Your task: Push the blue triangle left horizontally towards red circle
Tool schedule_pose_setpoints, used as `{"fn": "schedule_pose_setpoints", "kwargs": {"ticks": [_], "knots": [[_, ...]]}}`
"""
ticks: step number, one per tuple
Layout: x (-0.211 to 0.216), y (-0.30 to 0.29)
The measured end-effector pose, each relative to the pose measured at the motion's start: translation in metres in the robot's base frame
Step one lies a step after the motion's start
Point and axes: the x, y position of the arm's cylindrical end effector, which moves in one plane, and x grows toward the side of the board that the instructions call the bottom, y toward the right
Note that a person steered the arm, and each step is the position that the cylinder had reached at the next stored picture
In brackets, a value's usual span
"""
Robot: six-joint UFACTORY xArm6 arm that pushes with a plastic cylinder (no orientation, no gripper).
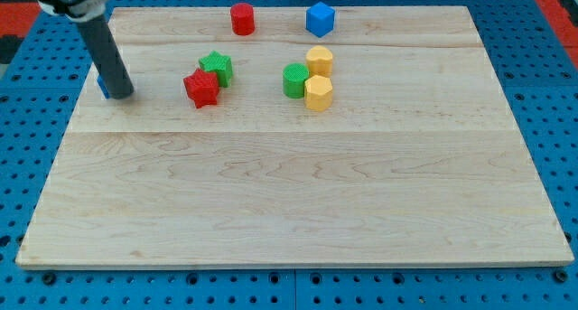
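**Rod tip at the board's left edge, blue piece half hidden behind it**

You have no gripper on this arm, so nothing opens, closes or holds; the dark straight rod ends in my tip, resting on the pale wooden board at about 10 o'clock from the board's centre. A small blue block, its shape hidden by the rod, touches my tip at its 9 o'clock side; you cannot tell from this view whether it is the blue triangle.

The red round plastic block sits near the board's top edge, at roughly 2 o'clock from my tip and well apart from it. At its 3 o'clock stands a blue faceted block.

Nearer the middle, a red star-like block touches a green star-like block at its 1 o'clock. At their 3 o'clock, a green round block sits just beside two yellow faceted blocks.
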Motion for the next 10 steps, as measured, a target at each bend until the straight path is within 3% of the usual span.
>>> {"fn": "schedule_pose_setpoints", "kwargs": {"ticks": [2,5,6,7,8,9,10], "knots": [[0.012,-0.038],[-0.069,0.014],[-0.066,-0.031],[-0.098,-0.004],[-0.114,0.084],[-0.096,0.059],[-0.058,0.08]]}}
